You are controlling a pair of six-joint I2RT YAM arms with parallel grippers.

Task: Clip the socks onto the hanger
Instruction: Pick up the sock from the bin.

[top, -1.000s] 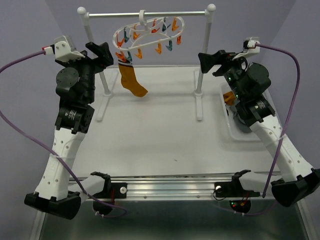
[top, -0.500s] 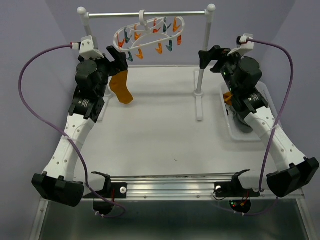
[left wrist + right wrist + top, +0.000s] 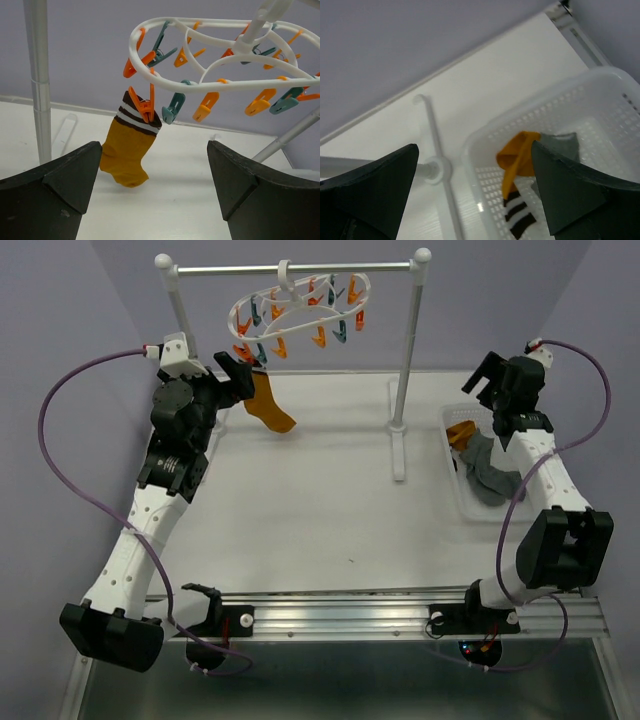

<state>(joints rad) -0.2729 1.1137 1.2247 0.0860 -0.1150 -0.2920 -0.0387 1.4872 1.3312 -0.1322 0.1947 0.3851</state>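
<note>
Table [image 3: 320, 500]: white, with the rail stand [image 3: 300, 268] at the far side, bar running left-right on two white posts.
Left arm: raised toward the far left, just near-left of the hanger. Left gripper [image 3: 155, 146] has jaws wide apart and holds nothing; the clipped sock shows in the gap in the wrist view, but lies beyond the fingers and apart from them.
Right arm: folded back over the far right. Right gripper [image 3: 475, 147] is above the far end of the basket, jaws spread, nothing between them.
Basket [image 3: 452, 465]: clear perforated plastic, on the table at the right edge, just right of the stand's right post.
Hanger [image 3: 300, 305]: white oval frame, hooked on the bar left of centre, with orange and teal clips dangling all round.
Mustard sock [image 3: 129, 145]: hangs from the hanger's near-left side, striped cuff up, toe down, clear of the table.
Grey socks [image 3: 488, 472]: bunched in the basket; can't separate them.
Second mustard sock [image 3: 517, 155]: in the basket's far part, touching the grey fabric, dark stripes visible at one end.
Orange clip [image 3: 145, 105]: closed on the hanging sock's cuff.
</note>
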